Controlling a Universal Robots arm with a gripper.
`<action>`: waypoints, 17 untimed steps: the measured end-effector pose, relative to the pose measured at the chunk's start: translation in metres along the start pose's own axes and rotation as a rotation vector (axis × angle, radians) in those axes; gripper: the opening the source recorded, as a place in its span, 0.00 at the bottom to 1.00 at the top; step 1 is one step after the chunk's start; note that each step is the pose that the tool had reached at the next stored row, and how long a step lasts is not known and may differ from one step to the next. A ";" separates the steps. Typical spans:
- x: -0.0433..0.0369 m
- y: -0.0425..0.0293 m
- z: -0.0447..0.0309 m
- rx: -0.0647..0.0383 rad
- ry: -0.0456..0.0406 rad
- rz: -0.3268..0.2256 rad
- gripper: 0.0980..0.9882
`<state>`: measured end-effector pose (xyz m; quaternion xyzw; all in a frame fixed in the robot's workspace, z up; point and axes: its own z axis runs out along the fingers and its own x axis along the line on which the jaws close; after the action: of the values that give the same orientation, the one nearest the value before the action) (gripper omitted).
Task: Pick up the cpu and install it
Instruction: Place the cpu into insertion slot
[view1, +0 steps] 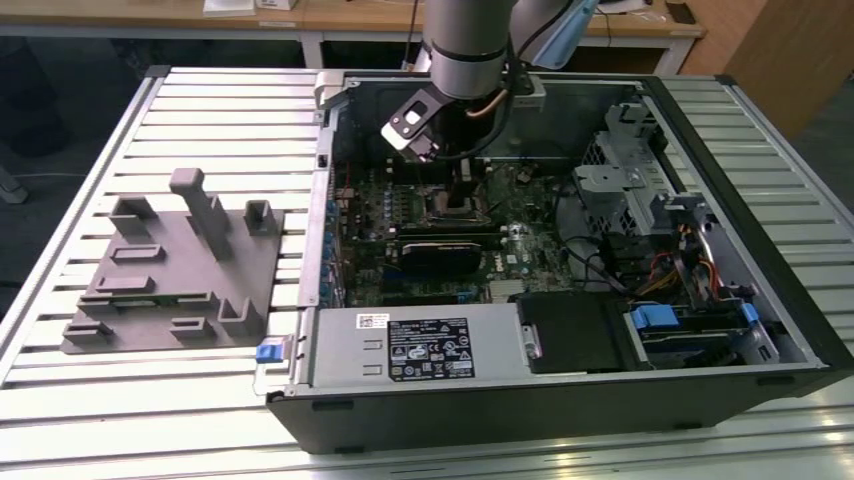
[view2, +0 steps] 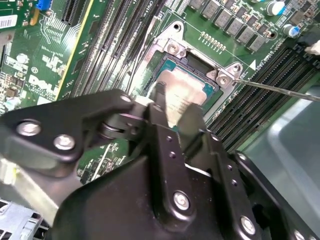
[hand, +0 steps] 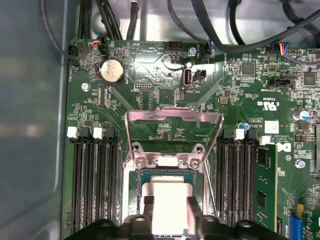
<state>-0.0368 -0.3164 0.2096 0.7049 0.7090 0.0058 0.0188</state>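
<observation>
The cpu, a flat silver square, lies low in the motherboard socket inside the open computer case. My gripper stands over it with one black finger on each of two opposite edges, closing on it. The second wrist view shows the same cpu between the fingertips, its teal rim inside the socket frame. The socket's metal load plate is swung up and open beyond the chip. In the exterior view, the arm reaches down into the case and the gripper hangs over the board's middle.
Rows of memory slots flank the socket, one with a module fitted. A thin lever wire sticks out beside the socket. Cables cross the case wall. A grey holder fixture sits on the slatted table at the exterior view's left.
</observation>
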 end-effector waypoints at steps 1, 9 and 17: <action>0.0000 0.0000 -0.0006 0.000 0.0000 0.000 0.29; -0.0001 0.0001 -0.0042 0.000 -0.0001 0.000 0.01; -0.0002 0.0003 -0.0093 0.000 0.0000 0.000 0.01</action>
<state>-0.0368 -0.3164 0.2189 0.7050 0.7090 0.0058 0.0188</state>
